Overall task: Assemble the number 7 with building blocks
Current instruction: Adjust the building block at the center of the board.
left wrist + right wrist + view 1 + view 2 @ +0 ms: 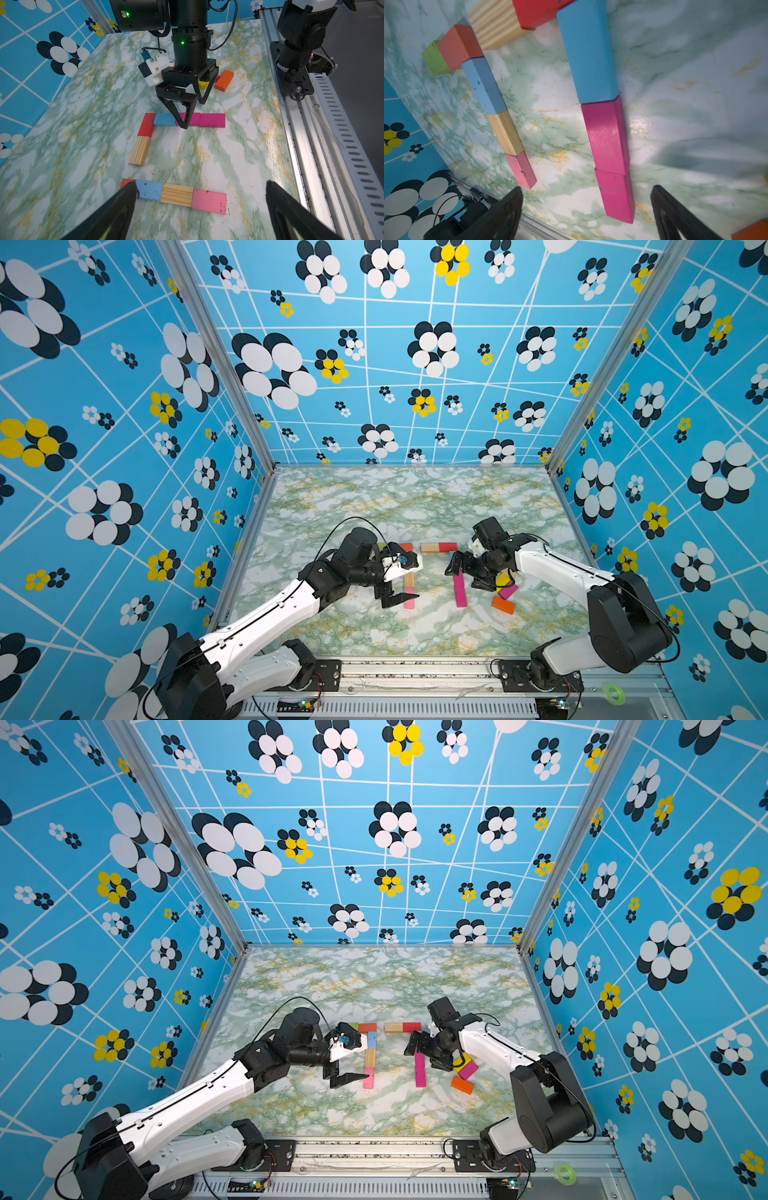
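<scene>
— Magenta blocks (610, 158) butt end to end under the blue block (588, 54). Why?
— They form the stem of the number 7 (146, 124), centre-front on the table (374, 497). Both the right gripper (586, 188) and the left gripper (201, 186) stand spread and empty, apparently to leave it undisturbed.

Lab test cell, patterned walls (124, 406), aluminium frame (224, 364)

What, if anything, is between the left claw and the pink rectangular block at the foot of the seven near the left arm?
Nothing visible. The open left claw faces the flat pink rectangular block with only bare marble-patterned tabletop nearby. The striped plain-wood block abuts its end, beside it, not in front.
</scene>
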Robot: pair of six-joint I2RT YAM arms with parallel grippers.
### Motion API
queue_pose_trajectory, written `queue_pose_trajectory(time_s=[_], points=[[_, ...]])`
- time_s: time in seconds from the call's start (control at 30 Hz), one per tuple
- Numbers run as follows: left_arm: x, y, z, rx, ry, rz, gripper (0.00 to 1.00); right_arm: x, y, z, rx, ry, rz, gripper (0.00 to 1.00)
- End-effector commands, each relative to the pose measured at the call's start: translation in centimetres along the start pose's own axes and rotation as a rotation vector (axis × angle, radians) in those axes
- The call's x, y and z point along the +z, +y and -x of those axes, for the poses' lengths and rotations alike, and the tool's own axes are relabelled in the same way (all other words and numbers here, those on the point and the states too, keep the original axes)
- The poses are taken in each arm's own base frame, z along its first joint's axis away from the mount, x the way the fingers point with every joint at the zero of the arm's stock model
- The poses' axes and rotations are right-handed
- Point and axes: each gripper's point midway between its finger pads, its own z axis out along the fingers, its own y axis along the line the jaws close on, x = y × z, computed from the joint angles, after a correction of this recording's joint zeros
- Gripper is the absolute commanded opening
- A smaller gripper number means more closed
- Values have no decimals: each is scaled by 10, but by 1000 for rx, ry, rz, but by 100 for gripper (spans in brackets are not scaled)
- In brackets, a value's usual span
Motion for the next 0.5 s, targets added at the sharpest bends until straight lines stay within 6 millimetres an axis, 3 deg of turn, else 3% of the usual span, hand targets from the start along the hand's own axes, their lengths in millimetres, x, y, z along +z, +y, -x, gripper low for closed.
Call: queue_pose_trajectory(time_s=[0.0,0.47], points=[[-2,1,-5,-16,1,13,99,3,2,5,-40,12,32,97],[1,2,-9,-24,15,12,99,21,-6,8,-38,50,61,96]])
